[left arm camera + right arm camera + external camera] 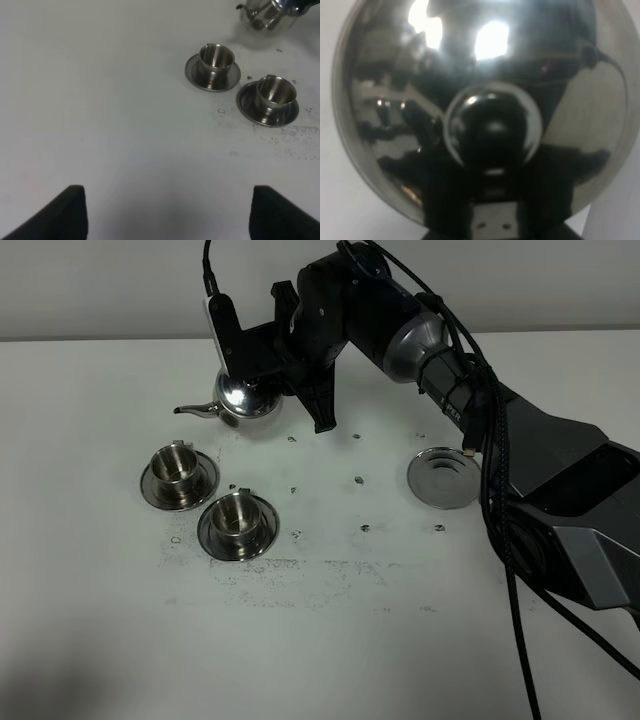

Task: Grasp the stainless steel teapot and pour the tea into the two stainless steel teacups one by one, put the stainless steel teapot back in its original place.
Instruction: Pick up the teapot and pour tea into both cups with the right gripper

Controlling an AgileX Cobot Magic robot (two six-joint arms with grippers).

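Note:
The stainless steel teapot [245, 398] is at the far left of the table, its spout pointing left, beyond the two stainless steel teacups. My right gripper [272, 378] reaches across and is shut on the teapot at its handle side. In the right wrist view the teapot [480, 100] fills the frame, lid knob in the middle. One teacup [178, 465] stands on its saucer at left. The other teacup [238, 517] stands nearer and to its right. No tea shows. My left gripper [167, 215] hangs open over bare table, well short of the cups [216, 57] [275, 92].
An empty round steel saucer [445, 478] lies right of centre. My right arm [520, 450] and its cables stretch from the right edge across the back of the table [320, 640]. Small dark specks and stains mark the middle.

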